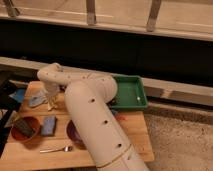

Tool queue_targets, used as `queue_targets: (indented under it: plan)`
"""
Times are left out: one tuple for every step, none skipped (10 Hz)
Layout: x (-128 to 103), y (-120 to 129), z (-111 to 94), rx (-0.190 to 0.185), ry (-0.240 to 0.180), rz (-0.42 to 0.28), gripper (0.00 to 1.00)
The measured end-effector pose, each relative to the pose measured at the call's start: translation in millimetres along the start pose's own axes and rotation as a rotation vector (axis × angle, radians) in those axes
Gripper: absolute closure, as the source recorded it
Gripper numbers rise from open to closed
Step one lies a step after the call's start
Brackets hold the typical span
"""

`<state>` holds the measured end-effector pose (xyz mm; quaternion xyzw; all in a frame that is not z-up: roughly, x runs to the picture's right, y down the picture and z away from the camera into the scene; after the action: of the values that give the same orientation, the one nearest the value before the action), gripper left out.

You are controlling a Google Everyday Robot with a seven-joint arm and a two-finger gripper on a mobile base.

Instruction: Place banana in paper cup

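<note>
over left table: gripper, pale banana.

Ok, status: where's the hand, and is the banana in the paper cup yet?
Hand low over left of the table, beside a blue item. Banana under the hand, paper cup not made out. Own arm hides mid-table.
</note>
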<state>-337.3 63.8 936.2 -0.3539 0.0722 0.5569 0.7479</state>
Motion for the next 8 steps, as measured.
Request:
queue_targets:
  plan:
    - [-4,-1,-10,-0.007,-0.022,0.004,1.0]
    - [-9,-5,-24,-0.012,-0.049,0.013,1.0]
    - [-14,-9,-40,-0.021,-0.076,0.022,1.0]
    - [-21,-12,-62,-0.03,-0.113,0.032,1.0]
    - [-27,-17,-79,-0.034,-0.145,0.042,1.0]
    - [-31,-23,-91,-0.032,-0.17,0.05,1.0]
    - [-35,-30,-98,-0.022,-0.186,0.055,1.0]
    - [-43,-39,-106,-0.003,-0.2,0.058,1.0]
